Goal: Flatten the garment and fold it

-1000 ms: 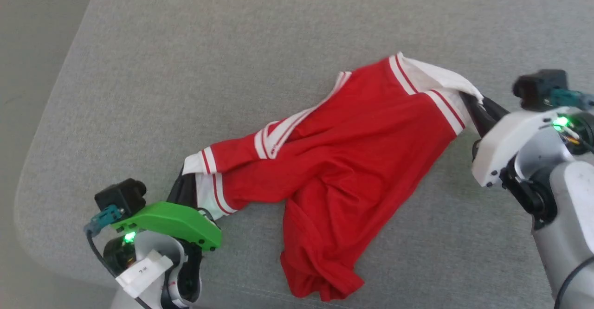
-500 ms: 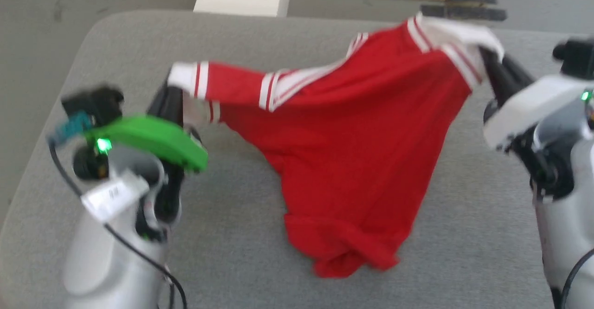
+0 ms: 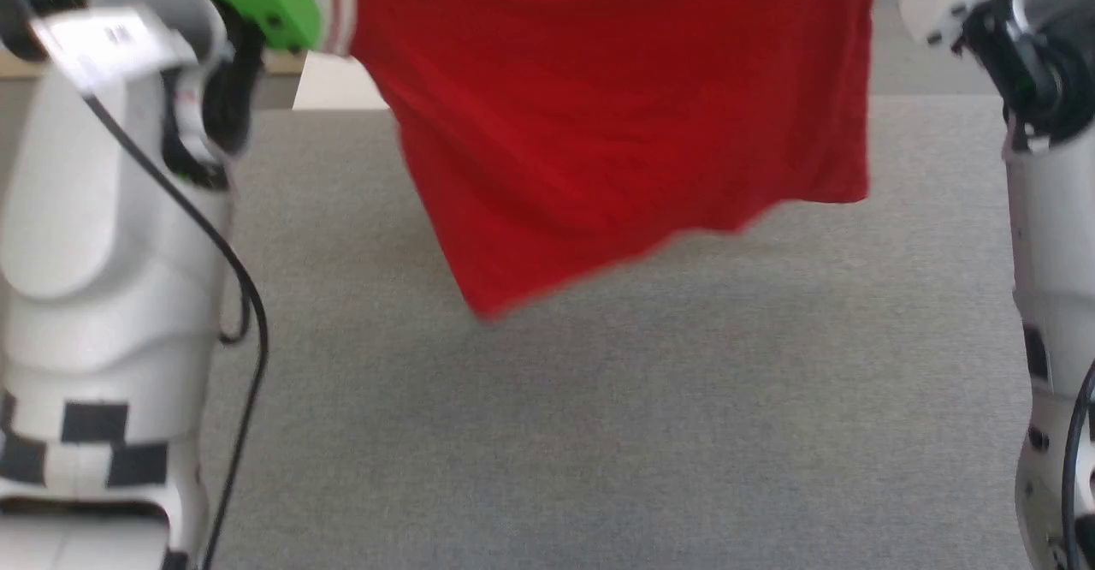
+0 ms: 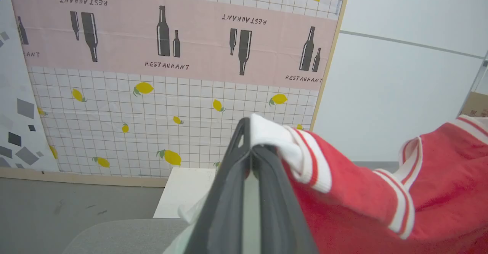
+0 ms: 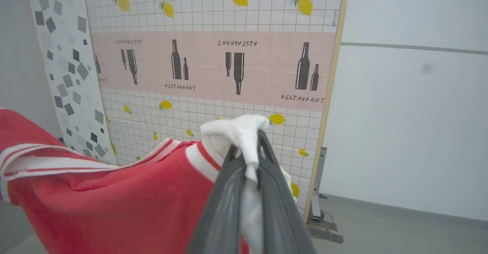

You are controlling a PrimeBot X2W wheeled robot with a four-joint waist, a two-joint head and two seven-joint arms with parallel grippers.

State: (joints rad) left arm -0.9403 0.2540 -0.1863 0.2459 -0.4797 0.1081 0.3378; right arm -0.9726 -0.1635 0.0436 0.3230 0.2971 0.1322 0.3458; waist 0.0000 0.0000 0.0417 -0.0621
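The garment point(image 3: 616, 125) hangs in the air above the grey padded surface point(image 3: 599, 433), the left gripper point(image 4: 249, 130) clamped on one white sleeve end and the right gripper point(image 5: 249, 143) pinching the other. Each hold takes only a small fold of sleeve, so a jerk or excess spread may pull a cuff free and drop that side. The hem hangs uneven, lower on the left side; laid down so, it may crease or fold under.
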